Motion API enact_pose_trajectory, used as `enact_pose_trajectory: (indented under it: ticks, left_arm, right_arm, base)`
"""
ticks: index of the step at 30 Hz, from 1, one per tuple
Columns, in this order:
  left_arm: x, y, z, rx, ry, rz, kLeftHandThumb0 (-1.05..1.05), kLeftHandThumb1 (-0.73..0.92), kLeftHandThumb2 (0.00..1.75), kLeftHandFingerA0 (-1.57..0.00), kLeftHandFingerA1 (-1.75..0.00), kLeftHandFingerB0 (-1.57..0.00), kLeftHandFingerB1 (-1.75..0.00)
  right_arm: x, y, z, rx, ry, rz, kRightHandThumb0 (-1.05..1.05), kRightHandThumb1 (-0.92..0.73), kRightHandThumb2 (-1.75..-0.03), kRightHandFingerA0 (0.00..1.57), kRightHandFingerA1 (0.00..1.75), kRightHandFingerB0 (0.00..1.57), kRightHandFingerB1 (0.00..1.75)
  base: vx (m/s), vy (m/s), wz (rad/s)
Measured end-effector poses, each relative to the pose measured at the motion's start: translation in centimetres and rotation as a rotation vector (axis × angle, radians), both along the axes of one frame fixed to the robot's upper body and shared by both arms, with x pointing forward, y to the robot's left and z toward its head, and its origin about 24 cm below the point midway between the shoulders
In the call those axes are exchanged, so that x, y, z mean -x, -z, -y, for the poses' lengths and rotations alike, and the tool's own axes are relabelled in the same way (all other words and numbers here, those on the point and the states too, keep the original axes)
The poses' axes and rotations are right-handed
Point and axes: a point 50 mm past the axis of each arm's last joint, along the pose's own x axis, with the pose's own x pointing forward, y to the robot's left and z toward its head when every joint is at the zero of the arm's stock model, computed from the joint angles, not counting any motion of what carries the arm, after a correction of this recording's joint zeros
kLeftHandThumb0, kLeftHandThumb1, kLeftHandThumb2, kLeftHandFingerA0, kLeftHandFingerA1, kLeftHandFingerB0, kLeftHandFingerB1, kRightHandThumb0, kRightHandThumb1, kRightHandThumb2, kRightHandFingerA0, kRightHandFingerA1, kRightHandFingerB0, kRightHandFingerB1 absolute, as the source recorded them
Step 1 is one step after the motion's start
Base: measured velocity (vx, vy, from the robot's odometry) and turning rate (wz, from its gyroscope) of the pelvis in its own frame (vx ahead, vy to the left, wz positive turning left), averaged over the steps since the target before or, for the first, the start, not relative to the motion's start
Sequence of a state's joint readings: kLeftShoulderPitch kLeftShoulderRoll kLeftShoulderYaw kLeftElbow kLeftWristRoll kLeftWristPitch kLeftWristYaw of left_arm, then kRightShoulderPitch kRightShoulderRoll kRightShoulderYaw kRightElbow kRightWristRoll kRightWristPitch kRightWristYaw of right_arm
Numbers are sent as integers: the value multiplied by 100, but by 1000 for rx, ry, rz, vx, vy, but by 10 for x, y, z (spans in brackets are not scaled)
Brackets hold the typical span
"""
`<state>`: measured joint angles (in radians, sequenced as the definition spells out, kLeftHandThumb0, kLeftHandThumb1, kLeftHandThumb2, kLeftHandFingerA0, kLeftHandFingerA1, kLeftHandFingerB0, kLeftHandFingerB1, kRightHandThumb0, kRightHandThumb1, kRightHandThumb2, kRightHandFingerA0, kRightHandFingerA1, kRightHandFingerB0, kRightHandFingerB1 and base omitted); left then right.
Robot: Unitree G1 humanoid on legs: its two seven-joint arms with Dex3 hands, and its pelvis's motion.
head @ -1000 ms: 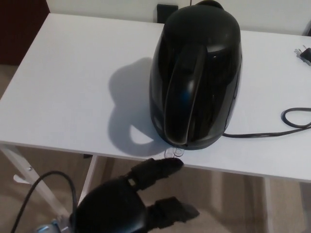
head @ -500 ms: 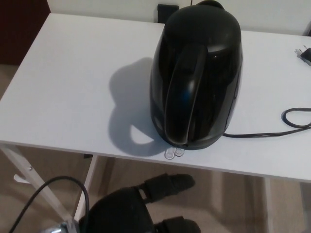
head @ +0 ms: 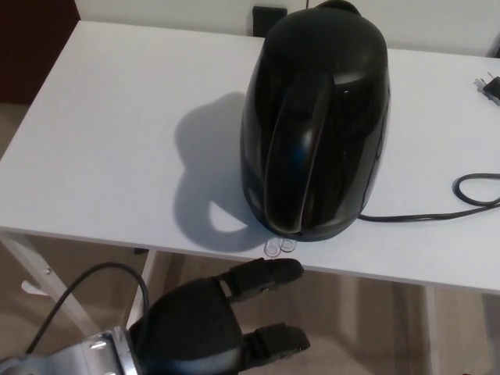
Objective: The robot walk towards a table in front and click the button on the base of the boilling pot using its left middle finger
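Switch: small clear button [head: 280, 246] at glossy black kettle's [head: 316, 125] base, just beyond black left hand [head: 215, 324]; fingers [head: 266, 275] spread, empty, below surface [head: 117, 141] edge.

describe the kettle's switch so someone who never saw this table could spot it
On the white table stands a black electric kettle, handle facing the near edge. At the foot of that handle, a small clear switch tab pokes out from the base. It is the only see-through part, just above the left hand.
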<state>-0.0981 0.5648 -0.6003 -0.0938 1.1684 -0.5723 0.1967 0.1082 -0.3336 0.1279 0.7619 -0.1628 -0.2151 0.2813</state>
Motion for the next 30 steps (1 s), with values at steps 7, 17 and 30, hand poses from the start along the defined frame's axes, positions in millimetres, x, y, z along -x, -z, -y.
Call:
enact_pose_trajectory:
  ticks: [7,17,30]
  left_arm:
    - [-4,4,0,-15,-5,14,-71,79,65,-34,-31,-33,-31]
    - [-4,8,0,-14,-5,10,-78,66,100,-30,-47,-22,-43]
    - [-16,7,-1,-35,-29,30,-71,79,64,-31,-32,-28,-31]
  right_arm:
    - [1,1,1,1,5,-5,-40,-66,-59,67,44,36,33]
    - [1,1,3,0,17,-7,-40,-65,-59,67,44,35,33]
    - [0,0,2,2,20,-5,-40,-65,-59,65,43,34,33]
  base:
    - [0,0,0]
    - [0,0,0]
    - [0,0,0]
